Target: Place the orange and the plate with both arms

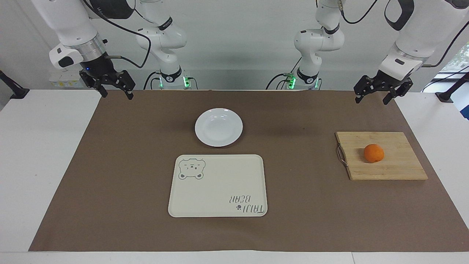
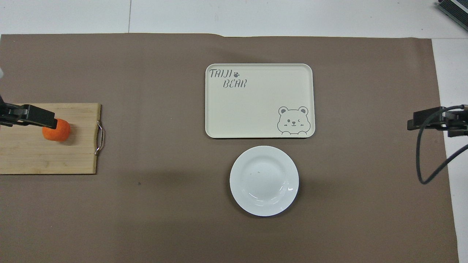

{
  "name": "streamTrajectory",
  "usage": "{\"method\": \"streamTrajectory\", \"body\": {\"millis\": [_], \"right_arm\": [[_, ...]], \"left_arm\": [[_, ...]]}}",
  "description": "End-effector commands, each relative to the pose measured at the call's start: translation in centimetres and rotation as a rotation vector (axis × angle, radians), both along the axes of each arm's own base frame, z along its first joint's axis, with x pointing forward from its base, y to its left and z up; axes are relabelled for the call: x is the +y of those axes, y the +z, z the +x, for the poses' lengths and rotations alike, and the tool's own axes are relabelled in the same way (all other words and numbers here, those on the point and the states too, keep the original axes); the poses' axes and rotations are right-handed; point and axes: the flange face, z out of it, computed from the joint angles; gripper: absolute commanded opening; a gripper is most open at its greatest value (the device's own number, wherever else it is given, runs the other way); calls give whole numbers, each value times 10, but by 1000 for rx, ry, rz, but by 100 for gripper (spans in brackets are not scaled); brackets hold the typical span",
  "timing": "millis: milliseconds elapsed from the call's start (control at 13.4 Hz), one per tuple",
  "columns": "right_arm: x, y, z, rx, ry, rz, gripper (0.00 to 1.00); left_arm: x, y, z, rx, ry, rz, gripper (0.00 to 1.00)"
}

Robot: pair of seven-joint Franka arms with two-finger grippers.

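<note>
Bamboo is what the orange (image 1: 373,153) rests on: a cutting board (image 1: 381,156) toward the left arm's end of the table, at about three o'clock from the tray (image 1: 217,186) in the facing view. The white plate (image 1: 218,127) lies bare on the brown mat (image 1: 110,183), just beside the tray at its twelve o'clock, nearer the robots. Both arms wait raised over the mat's short ends. The left gripper (image 1: 372,98) hangs spread and empty, the board at its six o'clock; the right gripper (image 1: 118,92) is likewise spread with nothing in it.

Risks, as I judge them: the round fruit may roll if one finger lands first. The glossy plate's low rim probably offers little purchase, though its profile is hard to read from above, so it may slide toward the tray instead of lifting.
</note>
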Motion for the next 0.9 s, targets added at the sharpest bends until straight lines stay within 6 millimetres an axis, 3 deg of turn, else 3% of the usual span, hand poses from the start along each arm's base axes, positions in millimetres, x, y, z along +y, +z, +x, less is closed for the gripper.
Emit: {"method": "streamTrajectory", "body": {"millis": [0, 523, 822], "right_arm": [[-2, 3, -1, 5, 8, -12, 100], [-2, 3, -2, 11, 11, -10, 100], [8, 3, -2, 13, 36, -18, 100]], "left_arm": [[-4, 1, -5, -4, 6, -14, 100], [-3, 2, -4, -12, 6, -13, 100], [-2, 6, -8, -15, 7, -13, 100]]}}
